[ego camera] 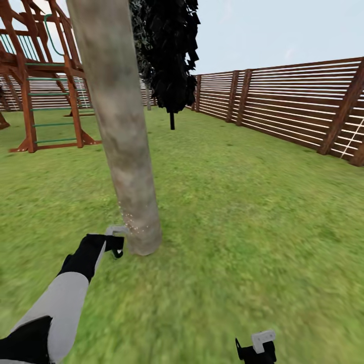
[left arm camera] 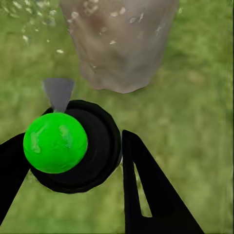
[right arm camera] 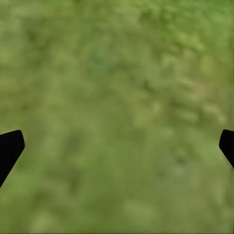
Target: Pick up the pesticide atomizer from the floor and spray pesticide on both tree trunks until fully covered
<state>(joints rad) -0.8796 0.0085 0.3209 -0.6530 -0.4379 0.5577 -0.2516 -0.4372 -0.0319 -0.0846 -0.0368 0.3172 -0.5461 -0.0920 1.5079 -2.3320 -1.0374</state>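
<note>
I have the left gripper (ego camera: pixel 115 246) low beside the base of the tree trunk (ego camera: pixel 119 121), closed around the pesticide atomizer (left arm camera: pixel 73 146), which sits between its 2 black fingers (left arm camera: pixel 151 195) in the left wrist view. From there the bottle shows a dark round body with a bright green cap facing the camera and a grey nozzle (left arm camera: pixel 58 92) aimed at the trunk's foot. I keep it this close and this low, I judge, so the spray lands on the bottom of the trunk; pale flecks (ego camera: pixel 132 222) dot the bark just above the grass there, and more drift in front of the trunk in the wrist view. Higher up, the bark looks bare of flecks, so I reckon most of this trunk is left to cover.

The right gripper (ego camera: pixel 258 349) hangs down near my base over the lawn (ego camera: pixel 242 212), its fingers spread wide and holding nothing, kept clear of the work.
</note>
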